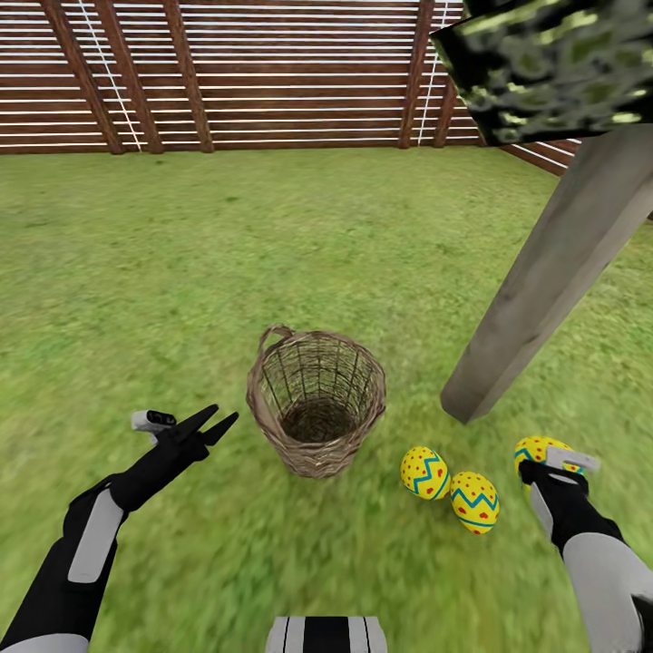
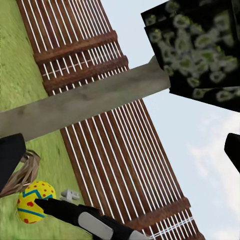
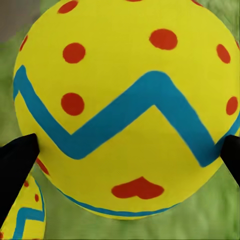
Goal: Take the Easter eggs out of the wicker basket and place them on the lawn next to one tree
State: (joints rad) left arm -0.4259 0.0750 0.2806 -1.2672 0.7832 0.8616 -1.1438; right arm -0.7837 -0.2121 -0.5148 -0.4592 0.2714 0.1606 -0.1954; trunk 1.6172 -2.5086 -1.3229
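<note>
3 eggs (image 1: 424, 472), 1 basket (image 1: 316, 402), 1 tree (image 1: 553, 263)

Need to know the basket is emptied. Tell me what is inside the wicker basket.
Nothing: the basket shows only its dark woven bottom. Two eggs lie on the grass beside it, the third egg sits between the right gripper fingers. The near inner wall is hidden.

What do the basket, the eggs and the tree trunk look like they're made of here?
The basket looks like brown woven wicker: open strands you can see through, matte. The eggs look smooth and hard, painted yellow with red dots and a blue zigzag; whether plastic or shell, I cannot tell. The tree trunk reads as grey-brown wood, though its flat, faintly streaked surface shows little bark.
</note>
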